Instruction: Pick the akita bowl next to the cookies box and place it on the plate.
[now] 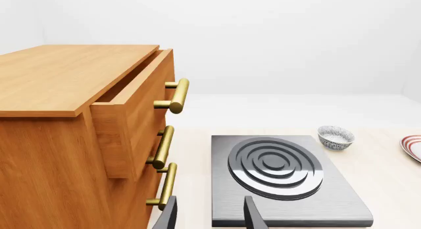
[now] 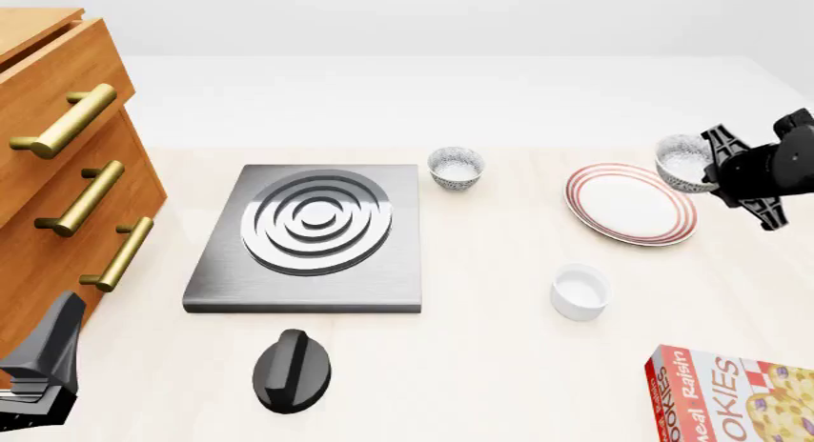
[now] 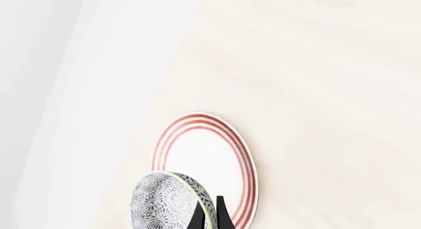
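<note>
The right gripper (image 3: 209,215) had its jaws clamped on the rim of the akita bowl (image 2: 683,162), one finger inside and one outside. In the front view the bowl hung in the air just off the plate (image 2: 631,203) at about two o'clock from its centre, tipped so its white mouth faced roughly nine o'clock, toward the plate. The right wrist view showed the speckled outside (image 3: 164,202) turned to the camera, with the plate lying flat on the bench (image 2: 509,366) beyond it.

The plate's top was bare. A plain white cup (image 2: 580,291) stood at seven o'clock from the plate, well apart, and the cookies box (image 2: 731,394) lay at the near right corner (partly cut off by the frame). A second speckled bowl (image 2: 457,167) sat upright at nine o'clock from the plate, beside a grey burner slab (image 2: 309,238).

The left gripper (image 1: 210,216) hung low near the wooden drawers (image 1: 79,130), jaws apart and holding nothing.
</note>
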